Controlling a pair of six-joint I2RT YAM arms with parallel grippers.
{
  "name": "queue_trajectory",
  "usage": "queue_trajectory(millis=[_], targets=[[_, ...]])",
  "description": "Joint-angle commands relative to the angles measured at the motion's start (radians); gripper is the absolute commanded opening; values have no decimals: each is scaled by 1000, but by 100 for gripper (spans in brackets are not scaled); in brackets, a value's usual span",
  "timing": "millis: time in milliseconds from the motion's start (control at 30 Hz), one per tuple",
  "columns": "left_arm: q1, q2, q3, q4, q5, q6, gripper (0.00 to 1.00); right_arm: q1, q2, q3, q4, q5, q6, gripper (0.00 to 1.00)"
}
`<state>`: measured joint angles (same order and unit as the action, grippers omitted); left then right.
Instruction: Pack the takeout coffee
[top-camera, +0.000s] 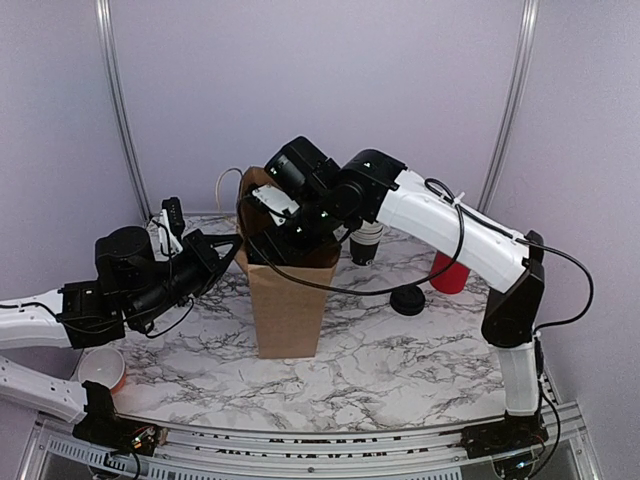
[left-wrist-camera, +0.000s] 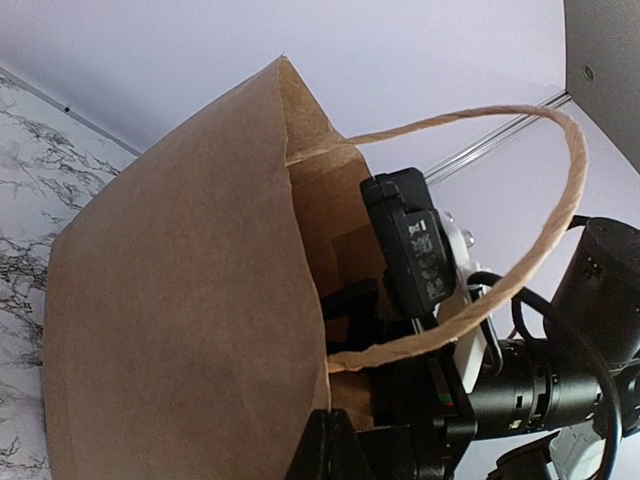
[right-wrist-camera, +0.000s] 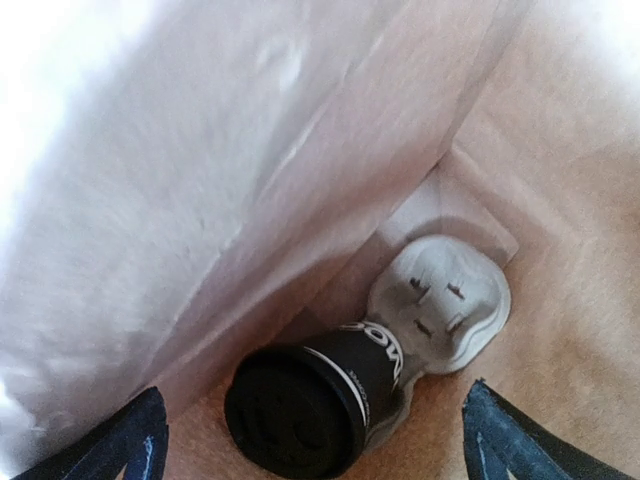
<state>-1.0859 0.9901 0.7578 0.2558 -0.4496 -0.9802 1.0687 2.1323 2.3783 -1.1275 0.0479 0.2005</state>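
My right gripper (right-wrist-camera: 320, 440), spread, hangs over the apparently tilted takeout coffee (right-wrist-camera: 310, 395), lower centre; my left gripper (top-camera: 225, 250) clamps the paper bag (top-camera: 290, 310). Brushing its wall could topple the cup.

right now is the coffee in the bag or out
in: the right wrist view shows the lidded cup down inside the paper bag, resting in a grey tray.

Tabletop (top-camera: 400, 360), white marble-patterned surface with grey veining. Walls (top-camera: 320, 80), plain pale lilac panels, back and both sides. Corner posts (top-camera: 116, 110), two silver metal tubes. Lighting soft, even.
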Motion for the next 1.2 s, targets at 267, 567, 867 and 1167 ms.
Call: queue_trajectory(millis=[267,567,867,1167], targets=[[3,8,61,-74,-4,8,0,-22,-82,-2,132,-82,-14,100],[4,10,91,-117,-4,7,0,-27,-114,-22,200,-92,-29,100],[6,-6,100,-125,-26,11,0,-42,-194,-119,314,-125,33,100],[7,-23,89,-156,-42,-1,0,-75,-266,-223,462,-241,110,100]])
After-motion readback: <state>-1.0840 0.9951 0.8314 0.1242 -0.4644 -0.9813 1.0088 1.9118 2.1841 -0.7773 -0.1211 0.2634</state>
